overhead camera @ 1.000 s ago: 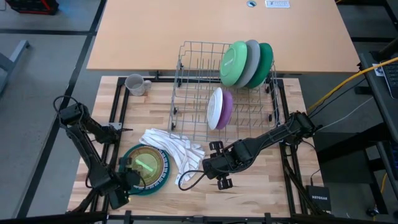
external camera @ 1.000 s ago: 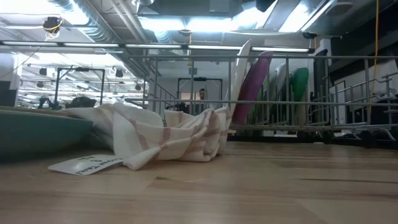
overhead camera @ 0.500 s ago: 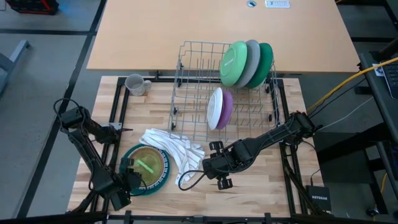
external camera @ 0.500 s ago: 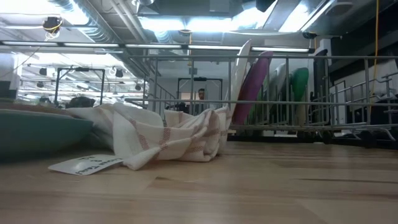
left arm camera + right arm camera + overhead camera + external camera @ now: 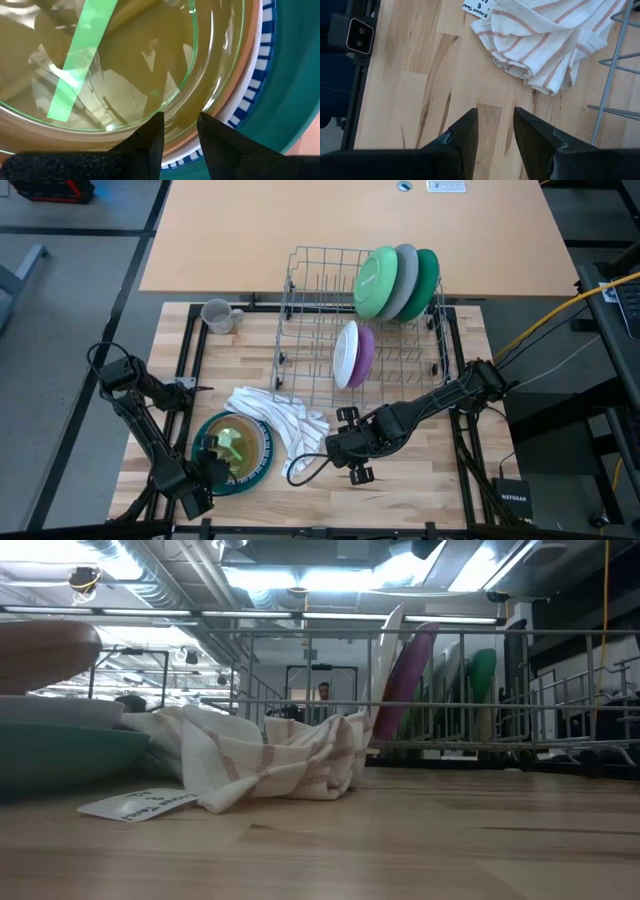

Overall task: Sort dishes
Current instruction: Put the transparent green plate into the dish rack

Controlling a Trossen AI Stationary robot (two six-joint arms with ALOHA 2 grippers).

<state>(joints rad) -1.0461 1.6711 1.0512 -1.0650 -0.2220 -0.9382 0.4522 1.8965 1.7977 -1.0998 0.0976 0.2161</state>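
So we've got most of the dishes already parked upright in the rack, upper middle of the high view: green plate, grey plate and teal plate at the back, white plate and purple plate lower down. The slots keep them on edge to drain, we guess.

The mug sits alone at upper left. At lower left, the brown bowl sits stacked on a teal dish. The left gripper is parted at the bowl's rim, one finger inside, arm folded low, bowl tilting up.

The right gripper hovers over bare wood beside the cloth, fingers parted, grasping nothing, arm stretched flat.
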